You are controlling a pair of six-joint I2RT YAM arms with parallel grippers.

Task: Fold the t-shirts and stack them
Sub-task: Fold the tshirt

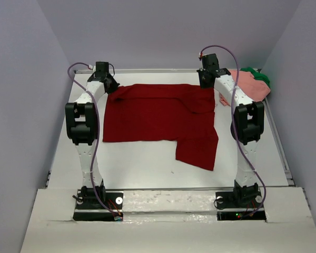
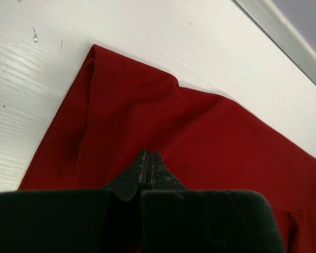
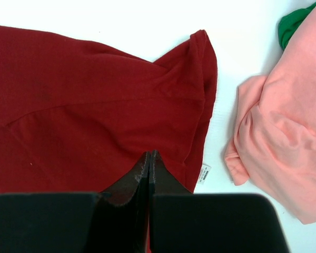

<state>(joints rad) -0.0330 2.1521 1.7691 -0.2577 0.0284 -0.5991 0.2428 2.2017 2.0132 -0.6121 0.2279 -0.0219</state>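
Your dark red t-shirt (image 1: pixel 158 113) is spread out across the middle of the table (image 1: pixel 147 174), with one flap reaching toward the near edge on the right side. Your left gripper (image 2: pixel 149 155) is at the shirt's far-left corner, jaws pressed together above the cloth. The right gripper (image 3: pixel 149 155) is the same deal over the far-right corner. Neither actually pinches fabric. The salmon pink t-shirt (image 1: pixel 250 84) and green t-shirt (image 1: pixel 262 77) are bunched together in the table's far right corner.
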